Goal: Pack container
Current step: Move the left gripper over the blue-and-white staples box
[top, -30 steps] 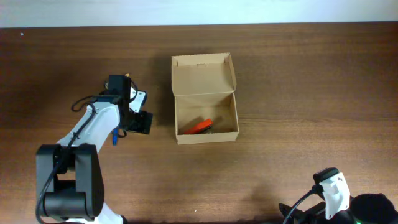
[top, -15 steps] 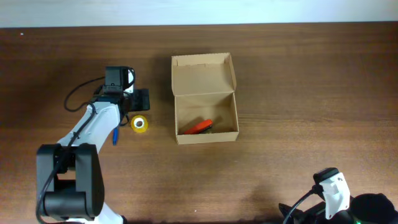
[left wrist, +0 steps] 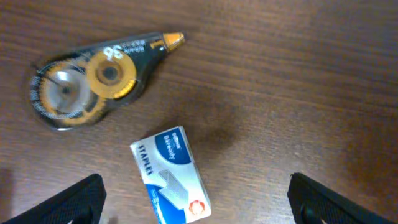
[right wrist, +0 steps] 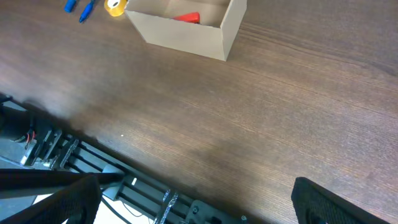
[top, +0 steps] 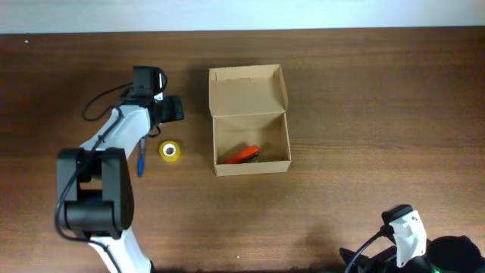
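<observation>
The container (top: 267, 138), a tan cardboard box with its flap lid open toward the far side, stands mid-table and holds an orange-red item (top: 242, 154). A yellow tape roll (top: 170, 151) and a blue pen (top: 140, 163) lie to its left. My left gripper (top: 171, 108) hovers further back, left of the lid. In the left wrist view it (left wrist: 196, 208) is open above a blue-and-white staples box (left wrist: 176, 177), with a correction-tape dispenser (left wrist: 93, 81) beyond. My right gripper (right wrist: 196, 202) is open over the table's near edge, far from the container (right wrist: 180, 34).
The right arm (top: 402, 226) sits at the near right corner of the table. In the right wrist view, blue pens (right wrist: 81, 7) and the tape roll (right wrist: 115, 6) lie left of the box, and black rails (right wrist: 93, 174) run below the table edge.
My left gripper has moved from over the tape roll toward the far side of the table, leaving the roll uncovered on the wood. The right arm has not moved.
</observation>
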